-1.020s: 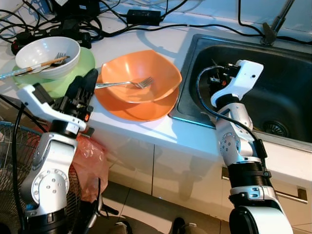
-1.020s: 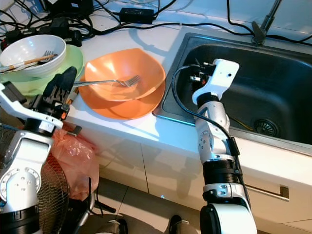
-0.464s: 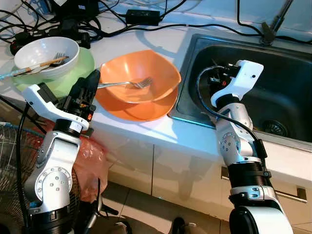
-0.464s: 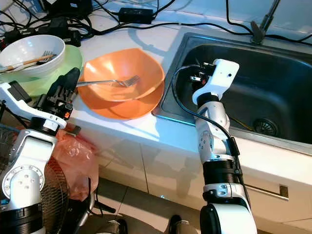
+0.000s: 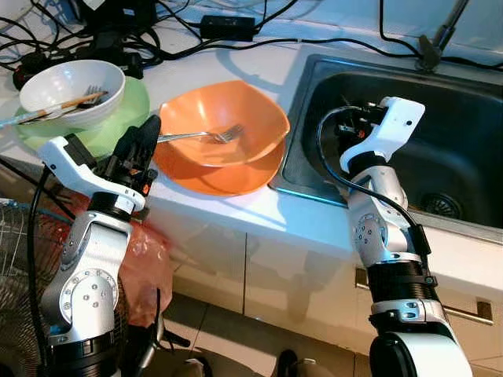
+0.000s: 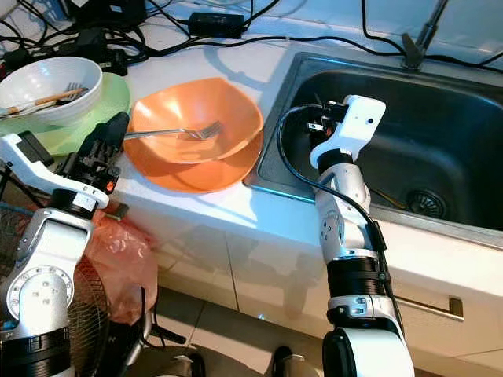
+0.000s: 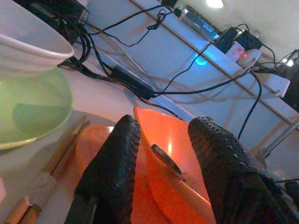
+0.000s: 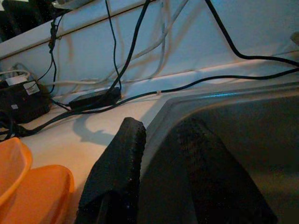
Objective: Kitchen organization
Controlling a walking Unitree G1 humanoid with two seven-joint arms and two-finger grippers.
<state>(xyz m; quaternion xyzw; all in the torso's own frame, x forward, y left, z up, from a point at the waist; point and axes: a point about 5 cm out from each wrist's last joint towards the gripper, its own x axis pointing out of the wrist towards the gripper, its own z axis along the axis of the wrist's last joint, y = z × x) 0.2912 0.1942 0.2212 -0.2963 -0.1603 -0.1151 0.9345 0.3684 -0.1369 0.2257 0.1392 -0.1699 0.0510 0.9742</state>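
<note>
Left eye view shows a white kitchen counter (image 5: 236,212) with a shiny metal fork (image 5: 200,135) lying in a wide orange bowl (image 5: 224,122). That bowl sits on a flat orange plate (image 5: 224,179). The fork lies almost flat, its long way going across the bowl. Its prongs point toward the dark steel sink (image 5: 456,149) and its handle sticks out over the bowl's edge toward the left gripper (image 5: 141,145). The left arm is bent up from below, and its two black fingers (image 7: 117,163) sit a little apart right at the handle end, holding nothing. Further left, a round white bowl (image 5: 71,90) with a fork and chopsticks inside rests on a pale green plate (image 5: 110,129). The right arm reaches up over the counter edge, and the right gripper (image 8: 159,172) hangs over the sink with its fingers slightly apart and empty.
</note>
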